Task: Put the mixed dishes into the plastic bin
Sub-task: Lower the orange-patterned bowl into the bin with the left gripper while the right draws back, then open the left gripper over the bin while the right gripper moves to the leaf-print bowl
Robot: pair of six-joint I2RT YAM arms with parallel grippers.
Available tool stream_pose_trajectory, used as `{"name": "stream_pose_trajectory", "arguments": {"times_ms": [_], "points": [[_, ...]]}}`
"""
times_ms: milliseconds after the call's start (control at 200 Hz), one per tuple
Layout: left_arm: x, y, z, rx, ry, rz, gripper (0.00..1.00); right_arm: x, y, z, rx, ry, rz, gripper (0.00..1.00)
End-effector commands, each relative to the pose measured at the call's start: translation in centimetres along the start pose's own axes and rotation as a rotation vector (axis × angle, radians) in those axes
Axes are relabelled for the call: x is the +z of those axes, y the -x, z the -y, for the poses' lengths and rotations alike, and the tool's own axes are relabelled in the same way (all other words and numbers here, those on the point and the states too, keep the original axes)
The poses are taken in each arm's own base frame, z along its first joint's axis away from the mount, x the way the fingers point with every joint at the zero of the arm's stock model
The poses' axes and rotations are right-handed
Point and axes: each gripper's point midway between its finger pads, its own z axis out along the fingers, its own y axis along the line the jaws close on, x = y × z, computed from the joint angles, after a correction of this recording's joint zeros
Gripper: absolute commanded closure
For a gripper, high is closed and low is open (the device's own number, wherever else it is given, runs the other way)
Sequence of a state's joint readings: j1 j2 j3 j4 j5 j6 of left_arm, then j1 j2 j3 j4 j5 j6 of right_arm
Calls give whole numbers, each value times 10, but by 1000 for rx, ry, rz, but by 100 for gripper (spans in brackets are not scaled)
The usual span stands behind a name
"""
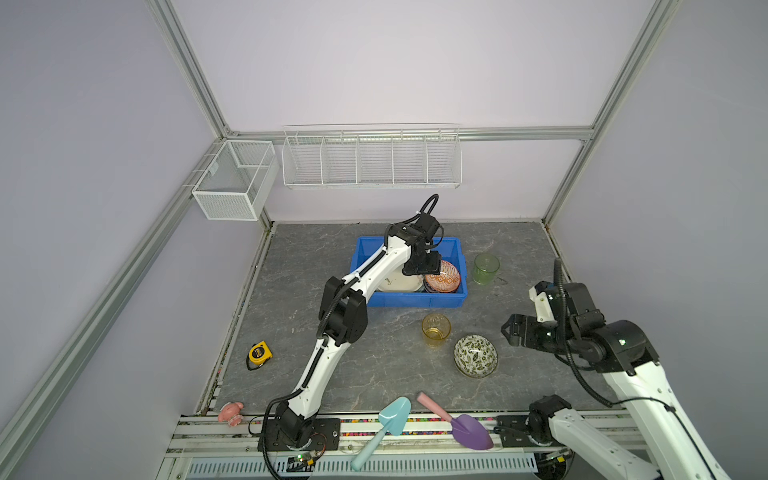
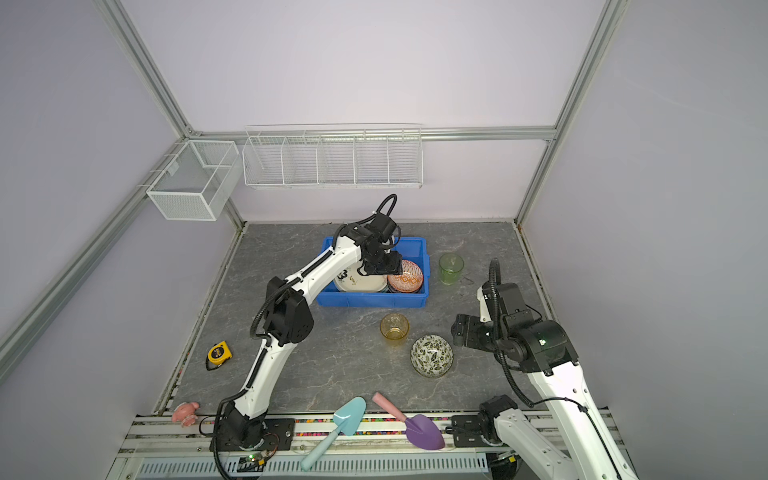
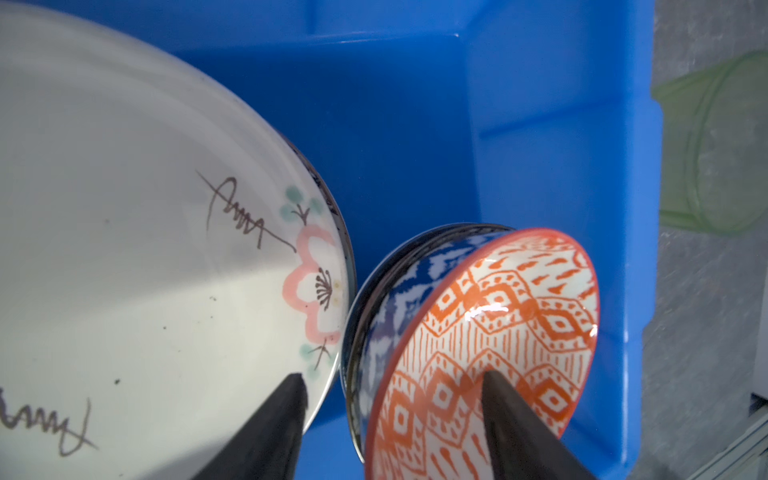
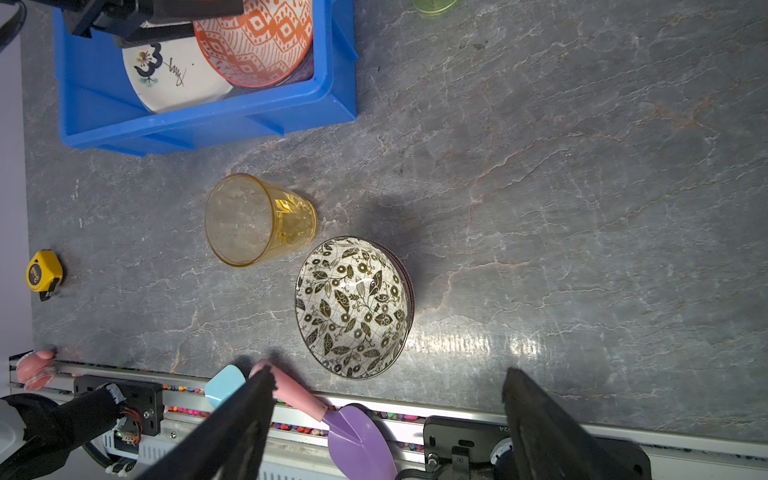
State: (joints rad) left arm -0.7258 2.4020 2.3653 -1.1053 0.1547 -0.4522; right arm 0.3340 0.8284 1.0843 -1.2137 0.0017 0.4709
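The blue plastic bin holds a cream scribbled plate. Beside the plate, an orange-patterned bowl is nested in a blue-white bowl. My left gripper hangs open over them, one finger above the plate and one above the orange bowl, gripping nothing. On the table stand an amber tumbler, a green tumbler and a dark leafy bowl. My right gripper is open and empty, right of the leafy bowl.
A teal shovel and a purple shovel lie at the front edge. A yellow tape measure sits on the left and a pink object at the front left corner. White wire baskets hang on the walls.
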Motion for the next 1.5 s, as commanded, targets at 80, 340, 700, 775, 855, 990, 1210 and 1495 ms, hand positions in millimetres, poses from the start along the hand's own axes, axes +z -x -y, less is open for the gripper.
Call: {"name": "stream_pose_trajectory", "arguments": {"times_ms": [80,340,700,775,855,990,1210,1495], "points": [[-55,10,15,26,-34,85,18,9,-5,0,5,1,-43,12],[-79,7,10,49,-2,112,3,16,-10,-4,-11,17,-97,12],[-105,2,-10,175,104,148,2,53,-28,4,-19,-46,-222,0],[-107,-3,-7,222,85,147,2,65,-36,7,-19,-62,-256,1],[-107,-11,-3,250,55,120,2,75,-44,9,-19,-77,-280,3],[-113,-20,-6,282,66,88,2,93,-55,7,-17,-80,-322,11],[-110,-37,-14,335,35,143,2,106,-57,7,-37,-124,-344,24],[-107,-40,-27,328,109,177,2,109,-60,8,-26,-150,-359,44]]}}
